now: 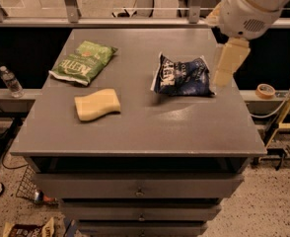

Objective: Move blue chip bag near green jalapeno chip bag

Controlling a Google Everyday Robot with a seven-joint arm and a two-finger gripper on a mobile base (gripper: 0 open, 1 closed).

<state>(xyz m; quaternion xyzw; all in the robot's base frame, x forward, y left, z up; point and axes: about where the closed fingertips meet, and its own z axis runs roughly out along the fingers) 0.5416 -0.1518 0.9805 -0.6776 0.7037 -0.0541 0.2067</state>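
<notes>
The blue chip bag (182, 75) lies crinkled on the right half of the grey table (150, 132), its white end panel facing left. The green jalapeno chip bag (84, 62) lies flat at the table's back left, well apart from the blue bag. My gripper (228, 65) hangs from the large white arm (248, 6) at the upper right. It is just to the right of the blue bag, over the table's right edge, and holds nothing that I can see.
A pale yellow wavy sponge (97, 104) lies on the table in front of the green bag. A water bottle (10, 81) stands on a ledge at the left. A tape roll (266, 90) lies on the ledge at the right. Drawers (137, 189) sit under the tabletop.
</notes>
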